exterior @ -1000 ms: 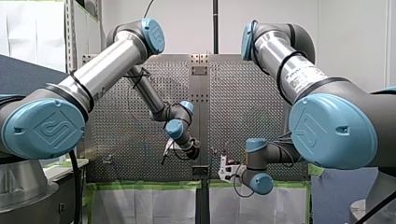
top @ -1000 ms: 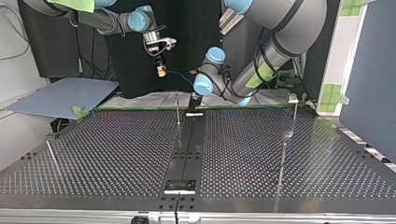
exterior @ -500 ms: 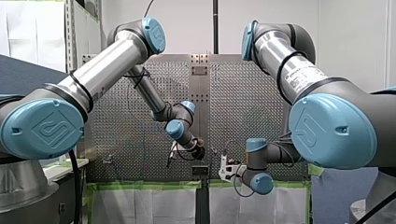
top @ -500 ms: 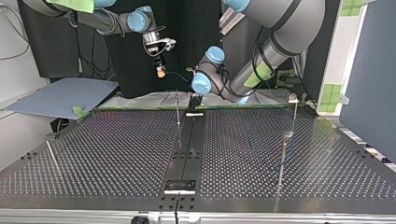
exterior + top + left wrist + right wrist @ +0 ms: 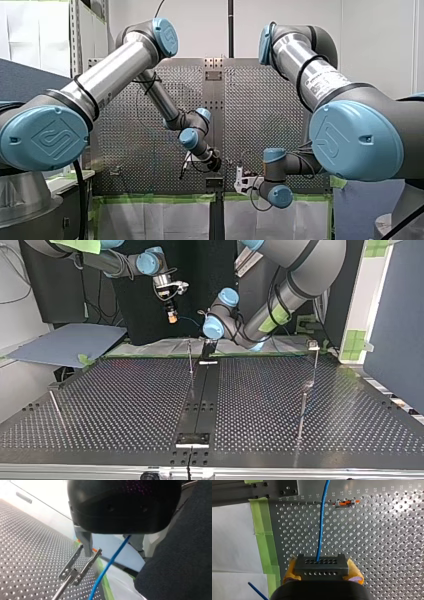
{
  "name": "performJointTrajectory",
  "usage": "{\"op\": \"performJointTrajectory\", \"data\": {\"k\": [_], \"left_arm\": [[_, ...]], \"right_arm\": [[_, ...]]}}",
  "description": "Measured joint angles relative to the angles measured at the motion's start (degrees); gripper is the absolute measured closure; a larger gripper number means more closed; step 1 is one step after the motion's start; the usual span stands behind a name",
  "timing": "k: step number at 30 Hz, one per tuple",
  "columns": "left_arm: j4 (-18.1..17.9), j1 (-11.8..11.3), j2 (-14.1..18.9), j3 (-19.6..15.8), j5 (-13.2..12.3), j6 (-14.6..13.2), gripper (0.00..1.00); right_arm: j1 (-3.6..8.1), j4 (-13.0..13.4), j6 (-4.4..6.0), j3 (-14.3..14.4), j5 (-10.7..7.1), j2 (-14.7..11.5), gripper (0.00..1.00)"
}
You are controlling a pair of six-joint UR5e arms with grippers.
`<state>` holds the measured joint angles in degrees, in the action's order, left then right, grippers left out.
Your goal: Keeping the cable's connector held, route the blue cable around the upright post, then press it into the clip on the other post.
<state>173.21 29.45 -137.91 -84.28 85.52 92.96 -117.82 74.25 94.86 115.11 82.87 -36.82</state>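
The right gripper [image 5: 322, 568] is clamped on the dark, many-holed connector [image 5: 321, 566], with its yellow pads pressed against the block's two ends. The blue cable [image 5: 322, 525] leaves the connector's face and runs straight ahead.

In the left wrist view the cable comes out from under the left gripper's black body. It passes just beside the clip [image 5: 80, 565] on the clip-topped post [image 5: 61, 588], apart from the clip and not between its two metal prongs. Whether the left gripper [image 5: 207, 347] is closed on the cable cannot be told, since the body hides the contact.

In the top view both grippers hang near that post at the far edge of the perforated table [image 5: 125, 405]. The left gripper is just beside the post, and the right gripper is higher, on the post's other side.

The cable appears to be wrapped around nothing, and the clip is empty, so the routing step seems to be in hand. The post to be rounded is probably a plain post [image 5: 302, 410] well apart from the clip-topped one. The next move calls for the left arm to lead the cable there while the connector grip holds. It would then bring the cable back over the clip's mouth and press it squarely between the prongs.
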Motion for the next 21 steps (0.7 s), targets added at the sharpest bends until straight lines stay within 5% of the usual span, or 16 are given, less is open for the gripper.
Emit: {"op": "performJointTrajectory", "data": {"k": [3, 5, 7, 8, 12, 14, 15, 16, 21], "left_arm": [[0.02, 0.2, 0.02, 0.0, 0.02, -1.62, 0.07], [-0.02, 0.34, 0.04, 0.0, 0.02, -2.34, 0.29], [-0.13, 0.48, 0.04, 0.0, 0.02, -2.77, 0.36], [-0.18, 0.52, 0.03, 0.0, 0.04, -2.93, 0.51], [-0.2, 0.6, 0.01, 0.01, 0.12, -3.8, 0.68], [-0.18, 0.62, 0.01, 0.01, 0.13, -4.03, 0.89], [-0.17, 0.64, 0.02, 0.01, 0.13, -4.08, 0.89], [-0.16, 0.67, 0.01, 0.0, 0.15, -4.13, 1.0], [-0.22, 0.76, 0.01, 0.01, 1.01, -4.23, 1.0]], "right_arm": [[0.0, -0.04, -0.06, -0.01, 0.01, 0.0, 1.0], [0.0, -0.05, -0.08, 0.01, 0.01, 0.01, 1.0], [0.0, -0.06, -0.15, 0.02, 0.01, 0.01, 1.0], [0.0, -0.06, -0.18, 0.01, 0.02, 0.01, 1.0], [0.0, -0.06, -0.24, 0.01, 0.01, 0.01, 1.0], [0.0, -0.07, -0.26, 0.02, 0.02, 0.01, 1.0], [0.0, -0.09, -0.26, 0.01, 0.02, 0.01, 1.0], [0.0, -0.1, -0.26, 0.01, 0.01, 0.02, 1.0], [0.0, -0.07, -0.31, 0.01, 0.02, 0.02, 1.0]]}}
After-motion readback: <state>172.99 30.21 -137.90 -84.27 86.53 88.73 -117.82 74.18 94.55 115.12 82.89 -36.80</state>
